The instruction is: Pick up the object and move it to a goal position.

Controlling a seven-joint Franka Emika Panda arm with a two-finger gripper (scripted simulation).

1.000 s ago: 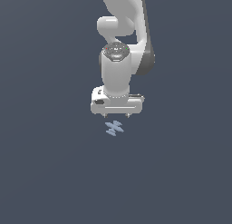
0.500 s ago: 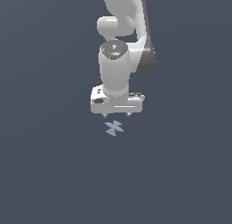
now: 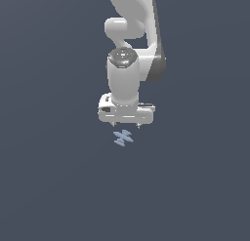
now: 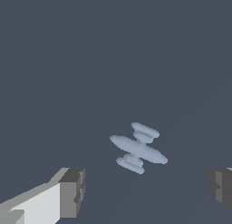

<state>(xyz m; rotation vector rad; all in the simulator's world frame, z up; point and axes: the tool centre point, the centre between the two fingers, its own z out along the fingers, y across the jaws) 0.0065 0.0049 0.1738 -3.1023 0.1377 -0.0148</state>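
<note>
The object (image 3: 123, 137) is a tiny pale blue-grey zigzag piece of short crossed bars lying flat on the dark grey floor. It also shows in the wrist view (image 4: 137, 148). My white gripper (image 3: 126, 125) points straight down and hangs just above and slightly behind the object. Its fingers (image 4: 72, 191) are spread wide apart and hold nothing. The object lies ahead of the gap between the fingers, apart from both.
The floor (image 3: 53, 186) is a plain dark grey surface on all sides. My white arm (image 3: 132, 35) rises up behind the gripper.
The arm's wrist has turned a little and the gripper has shifted very slightly. The object has not moved.
</note>
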